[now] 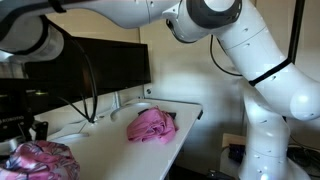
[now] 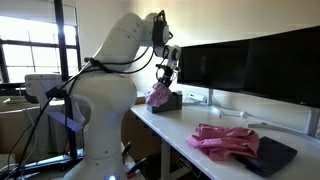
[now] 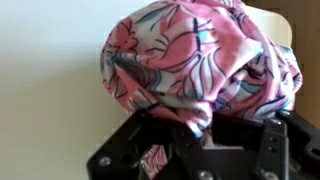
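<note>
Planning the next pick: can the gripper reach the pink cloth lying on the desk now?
Probably not yet: the gripper is shut on a floral cloth, so its jaws are full; nothing else seems to block the pink cloth.

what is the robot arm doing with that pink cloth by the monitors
The arm's gripper is shut on a bunched pink floral cloth at one end of the white desk, in front of the dark monitors. The wrist view shows the fabric pinched between the fingers. Whether the cloth is lifted clear of the desk cannot be told. A second pink cloth lies further along the desk, partly on a dark item, with nothing touching it.
</note>
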`<control>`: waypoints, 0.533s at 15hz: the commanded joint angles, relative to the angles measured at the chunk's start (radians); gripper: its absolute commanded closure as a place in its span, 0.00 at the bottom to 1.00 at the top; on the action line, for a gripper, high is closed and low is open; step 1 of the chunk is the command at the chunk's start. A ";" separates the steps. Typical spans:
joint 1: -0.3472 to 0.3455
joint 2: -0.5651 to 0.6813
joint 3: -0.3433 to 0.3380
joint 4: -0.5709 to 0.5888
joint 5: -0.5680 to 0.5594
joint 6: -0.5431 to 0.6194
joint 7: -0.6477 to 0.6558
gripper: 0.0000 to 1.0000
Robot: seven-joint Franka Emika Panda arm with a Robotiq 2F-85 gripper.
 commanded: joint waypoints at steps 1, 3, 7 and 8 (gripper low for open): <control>0.045 0.008 -0.018 -0.035 -0.066 0.054 0.054 0.95; 0.082 0.026 -0.032 -0.037 -0.124 0.091 0.089 0.95; 0.149 0.062 -0.069 -0.050 -0.224 0.140 0.159 0.95; 0.160 0.073 -0.080 -0.055 -0.240 0.146 0.177 0.95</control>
